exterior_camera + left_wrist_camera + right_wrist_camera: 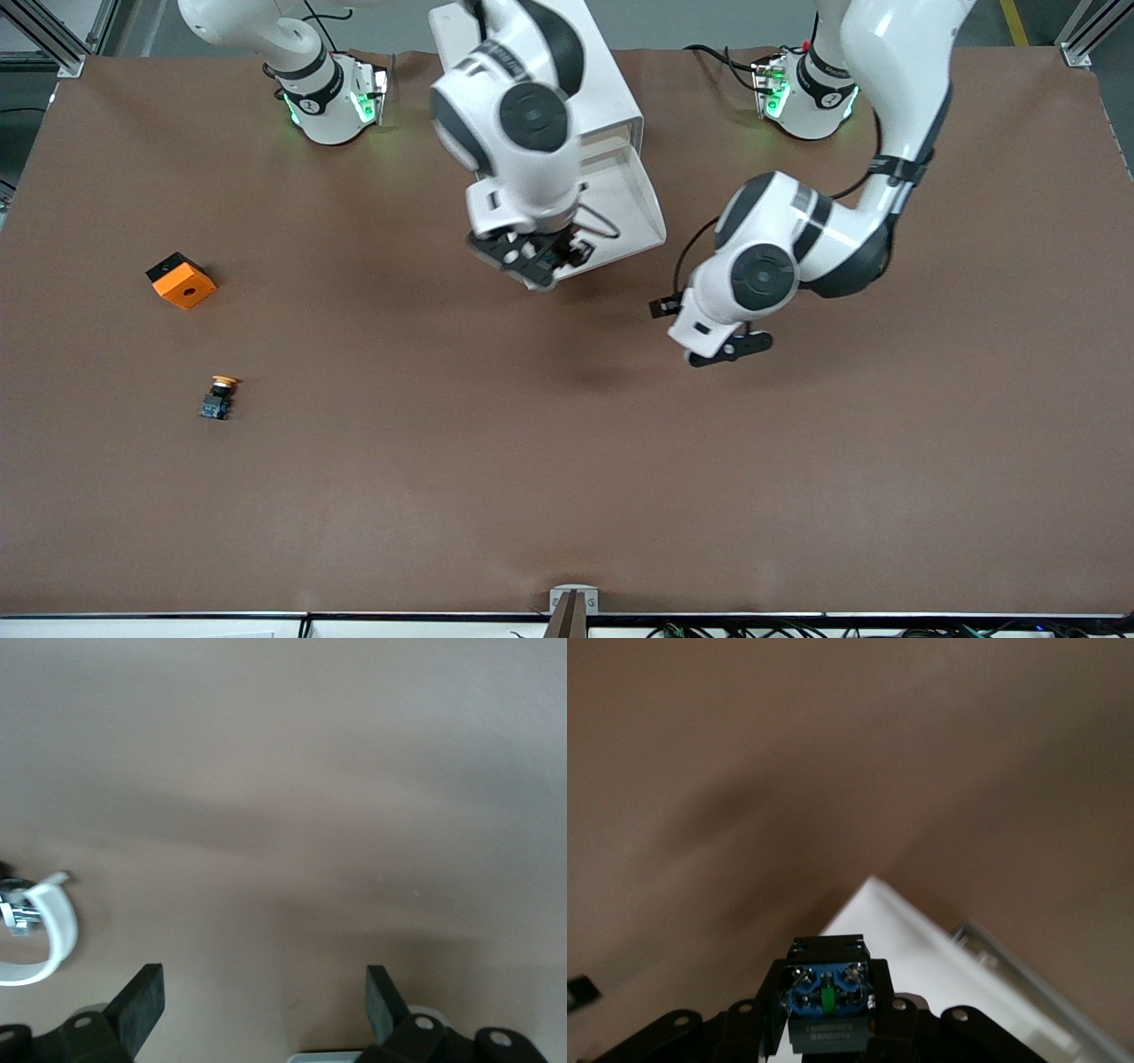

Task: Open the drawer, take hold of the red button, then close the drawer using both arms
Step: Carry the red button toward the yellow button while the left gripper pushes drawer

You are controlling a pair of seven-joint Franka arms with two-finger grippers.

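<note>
The drawer stands pulled out of the white cabinet, toward the front camera. My right gripper hangs over the drawer's front edge, shut on the button. In the right wrist view the button's black-and-blue body sits between the right gripper's fingers, its red cap hidden, with the white drawer below. My left gripper is open and empty over bare table, beside the drawer toward the left arm's end. Its fingers spread wide in the left wrist view.
An orange cube with a hole and a button with a yellow-orange cap lie on the brown table toward the right arm's end, the button nearer the front camera.
</note>
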